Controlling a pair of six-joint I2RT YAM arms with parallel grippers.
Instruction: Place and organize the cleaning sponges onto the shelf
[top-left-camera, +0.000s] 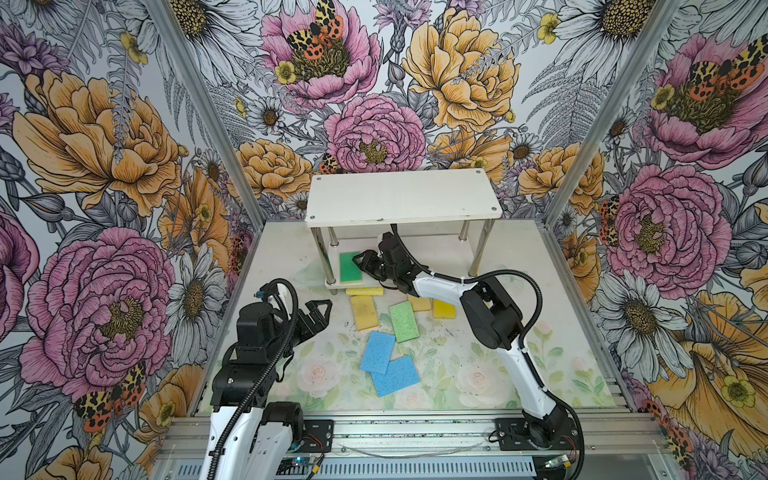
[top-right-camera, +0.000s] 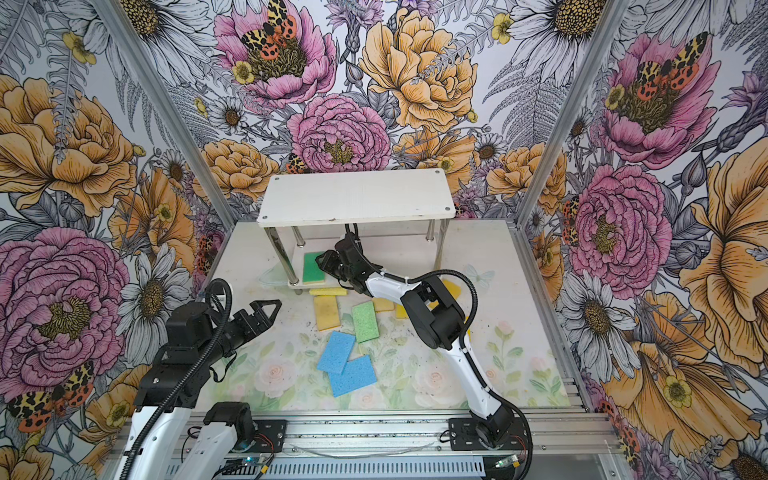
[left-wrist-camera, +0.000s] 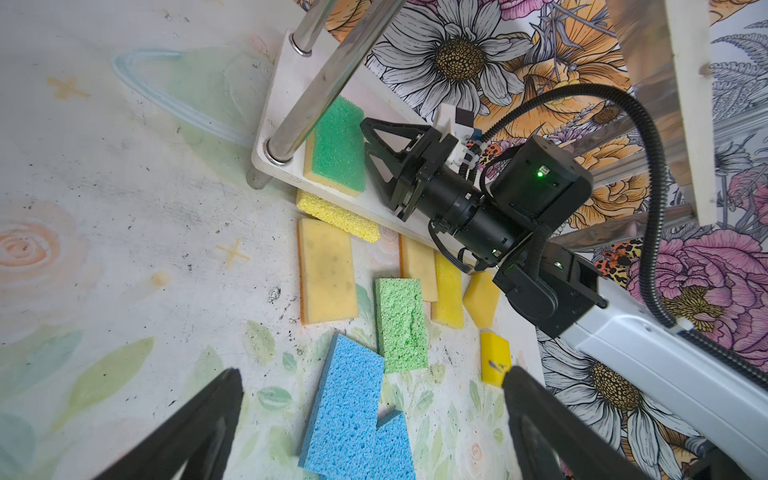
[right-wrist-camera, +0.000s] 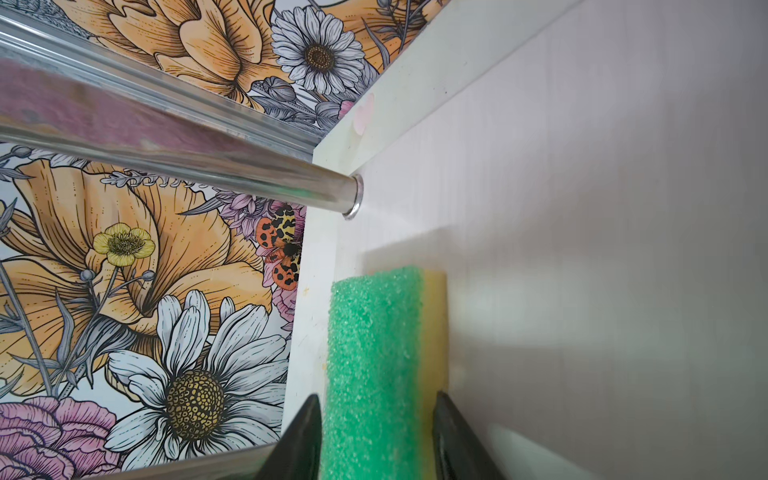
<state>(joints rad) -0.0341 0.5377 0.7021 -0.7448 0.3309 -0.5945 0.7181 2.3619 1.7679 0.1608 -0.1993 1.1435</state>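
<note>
On the lower board of the white shelf (top-left-camera: 401, 195), at its left end, lies a dark green sponge (top-left-camera: 350, 268), green face up. The right gripper (top-left-camera: 360, 266) reaches under the top board, opening around the sponge's near end. The left gripper (top-left-camera: 325, 316) hangs over the tabletop (top-left-camera: 478, 365) at left, spread wide and empty. One light green sponge (top-left-camera: 404, 321), two overlapping light blue sponges (top-left-camera: 377, 351) and several yellow sponges (top-left-camera: 364, 311) lie on the tabletop before the shelf.

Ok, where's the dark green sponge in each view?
Top view: dark green sponge on the shelf's lower board, left end.
Top view: sponge in the same spot.
Left wrist: sponge on that board's corner.
Right wrist: sponge close up, flat on that board.
Shared landmark: the lower board.
</note>
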